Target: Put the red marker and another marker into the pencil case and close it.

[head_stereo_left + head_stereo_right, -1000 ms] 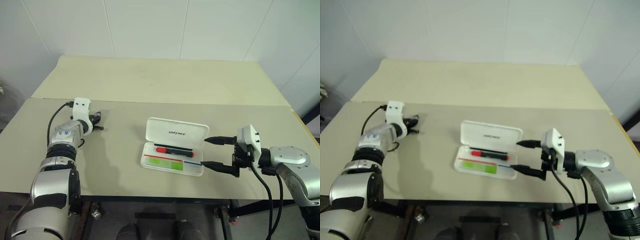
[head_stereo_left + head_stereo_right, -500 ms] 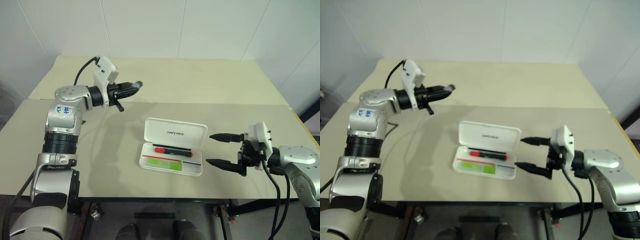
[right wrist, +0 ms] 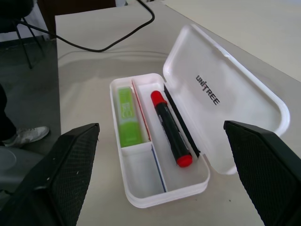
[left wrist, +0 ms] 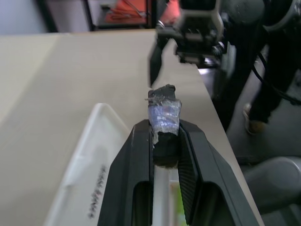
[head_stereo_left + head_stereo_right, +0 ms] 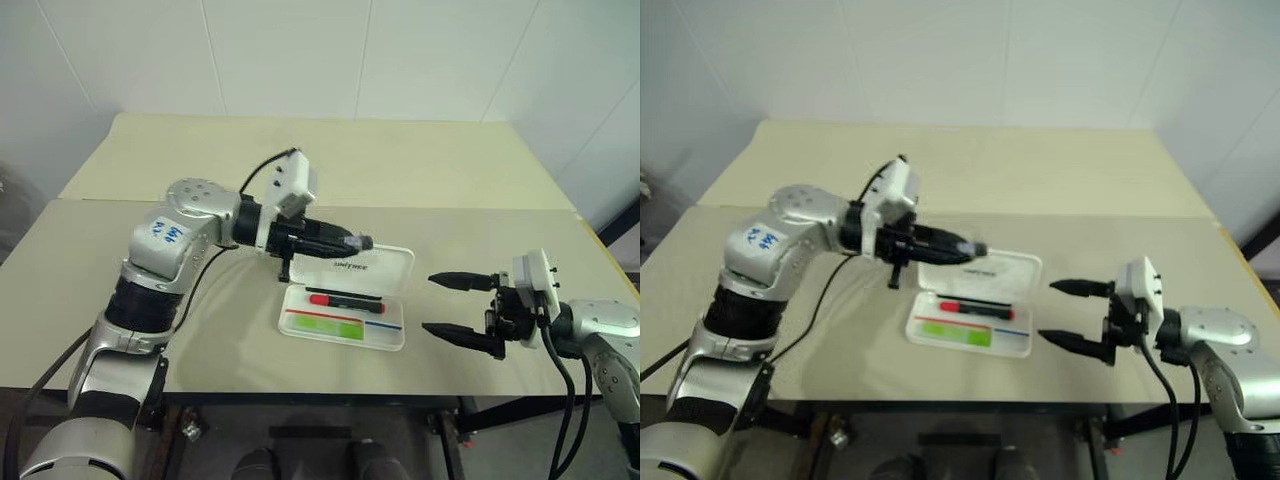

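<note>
On beige table (image 5: 450, 180), white walls behind: left end effector (image 5: 352, 242) near-closed, right end effector (image 5: 462, 308) wide.

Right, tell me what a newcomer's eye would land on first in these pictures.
First the white pencil case, lying open mid-table with the red marker and the lime-green marker already in its tray. Next the left end effector, reaching in just above the raised lid, shut on a small dark piece wrapped in bluish tape. To the case's right the right end effector waits, wide open.
</note>
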Controlling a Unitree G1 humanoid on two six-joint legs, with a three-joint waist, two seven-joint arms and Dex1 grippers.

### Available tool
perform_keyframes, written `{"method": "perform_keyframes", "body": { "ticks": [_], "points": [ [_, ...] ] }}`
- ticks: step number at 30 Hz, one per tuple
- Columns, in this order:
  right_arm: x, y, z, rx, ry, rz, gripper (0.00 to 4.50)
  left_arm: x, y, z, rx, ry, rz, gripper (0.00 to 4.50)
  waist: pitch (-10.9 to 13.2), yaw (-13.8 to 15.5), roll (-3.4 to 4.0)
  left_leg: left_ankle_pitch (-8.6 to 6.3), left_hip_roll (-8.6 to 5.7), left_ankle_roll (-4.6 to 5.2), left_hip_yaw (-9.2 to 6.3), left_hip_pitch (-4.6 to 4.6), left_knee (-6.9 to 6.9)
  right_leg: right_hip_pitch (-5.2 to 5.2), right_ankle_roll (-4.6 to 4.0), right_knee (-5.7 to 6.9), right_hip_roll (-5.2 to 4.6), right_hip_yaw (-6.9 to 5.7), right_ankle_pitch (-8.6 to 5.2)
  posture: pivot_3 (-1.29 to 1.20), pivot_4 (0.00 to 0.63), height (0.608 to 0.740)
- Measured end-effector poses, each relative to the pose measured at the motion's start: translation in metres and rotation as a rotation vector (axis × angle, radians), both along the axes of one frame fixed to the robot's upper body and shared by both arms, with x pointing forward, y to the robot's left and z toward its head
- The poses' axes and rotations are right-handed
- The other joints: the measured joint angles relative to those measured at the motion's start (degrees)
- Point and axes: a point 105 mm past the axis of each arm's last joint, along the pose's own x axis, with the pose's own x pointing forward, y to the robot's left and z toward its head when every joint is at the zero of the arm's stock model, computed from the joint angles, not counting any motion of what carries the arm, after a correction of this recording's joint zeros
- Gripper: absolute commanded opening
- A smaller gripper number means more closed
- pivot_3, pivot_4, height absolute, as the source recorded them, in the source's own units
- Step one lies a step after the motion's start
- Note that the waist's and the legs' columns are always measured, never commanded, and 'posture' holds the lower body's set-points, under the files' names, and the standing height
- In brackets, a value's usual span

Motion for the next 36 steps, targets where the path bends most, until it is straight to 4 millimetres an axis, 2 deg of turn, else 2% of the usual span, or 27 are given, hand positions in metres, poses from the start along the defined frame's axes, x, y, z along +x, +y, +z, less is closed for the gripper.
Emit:
{"method": "perform_keyframes", "body": {
  "ticks": [5,14,29,30,31,36],
  "points": [
    [-0.007,-0.006,-0.006,-0.009,0.009,-0.029,4.50,0.003,-0.023,-0.030,0.085,0.036,-0.020,0.36,0.00,-0.11,0.00,-0.03,0.00,0.03,0.01,-0.03,-0.05,-0.03,0.00,-0.07,0.00,0.03,0.00,0.00,0.150,0.740],
    [-0.016,-0.011,-0.008,-0.025,-0.006,-0.102,4.50,-0.002,-0.055,-0.061,0.163,0.054,-0.064,0.36,0.00,-0.29,0.01,-0.03,-0.01,0.03,0.00,0.01,-0.02,-0.01,-0.01,-0.05,0.00,0.08,-0.01,0.00,0.150,0.740],
    [-0.023,-0.014,-0.008,-0.037,-0.016,-0.158,4.50,-0.008,-0.052,-0.091,0.269,0.081,-0.050,0.36,0.00,-0.23,0.01,-0.03,-0.01,0.03,0.00,0.01,-0.06,-0.01,-0.03,-0.06,0.00,0.09,-0.02,0.00,0.150,0.740],
    [-0.022,-0.014,-0.008,-0.037,-0.016,-0.160,4.50,-0.009,-0.052,-0.091,0.269,0.081,-0.054,1.07,0.00,-0.23,0.01,-0.03,-0.01,0.03,0.00,0.01,-0.06,-0.01,-0.04,-0.06,0.00,0.08,-0.02,0.00,0.150,0.740],
    [-0.022,-0.014,-0.008,-0.037,-0.016,-0.160,4.50,-0.011,-0.053,-0.092,0.267,0.079,-0.059,1.28,0.00,-0.24,0.01,-0.03,-0.01,0.03,-0.01,0.02,-0.06,-0.01,-0.04,-0.06,0.00,0.08,-0.02,0.00,0.150,0.740],
    [-0.022,-0.014,-0.008,-0.037,-0.017,-0.161,4.50,-0.010,-0.055,-0.092,0.265,0.064,-0.046,2.92,0.00,-0.22,0.01,-0.03,-0.02,0.03,-0.01,0.02,-0.04,0.01,-0.04,-0.06,0.00,0.08,-0.02,0.00,0.150,0.740]
  ]
}}
